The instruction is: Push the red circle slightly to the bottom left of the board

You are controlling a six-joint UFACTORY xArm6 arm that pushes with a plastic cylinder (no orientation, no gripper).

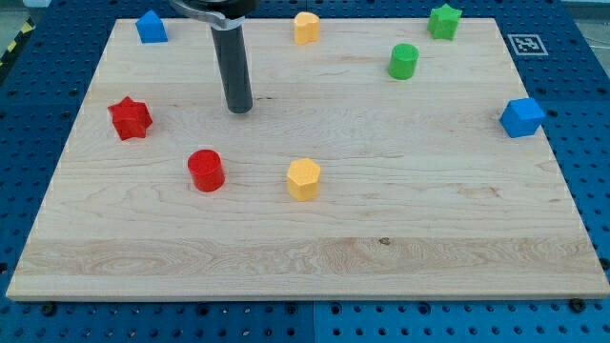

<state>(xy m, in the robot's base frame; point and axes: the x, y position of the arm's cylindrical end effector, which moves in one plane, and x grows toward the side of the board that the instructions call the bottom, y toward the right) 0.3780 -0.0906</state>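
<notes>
Pale maple-wood board (381,257) on a blue pegboard bench, scattered with small plastic blocks. Dark straight rod coming down from the view's top, my tip (239,110) resting on bare wood, touching nothing; no jaws to open or close, just a plain rod end. Red cylindrical circle block (205,171) below and a little to the view's left of the tip, apart from it, roughly mid-board on the left half. To do the step well, probably: bring the tip round to the circle's upper-right side, make contact squarely through its centre, then nudge briefly toward the bottom left, stopping early since only a slight shift is asked. Off-centre contact likely to let the round block roll aside. Red star block (130,117) up-left of the circle, out of the intended path. Yellow hexagonal block (303,179) just right of the circle, clear of the approach if kept tight. Bottom-left stretch of board free of blocks.
</notes>
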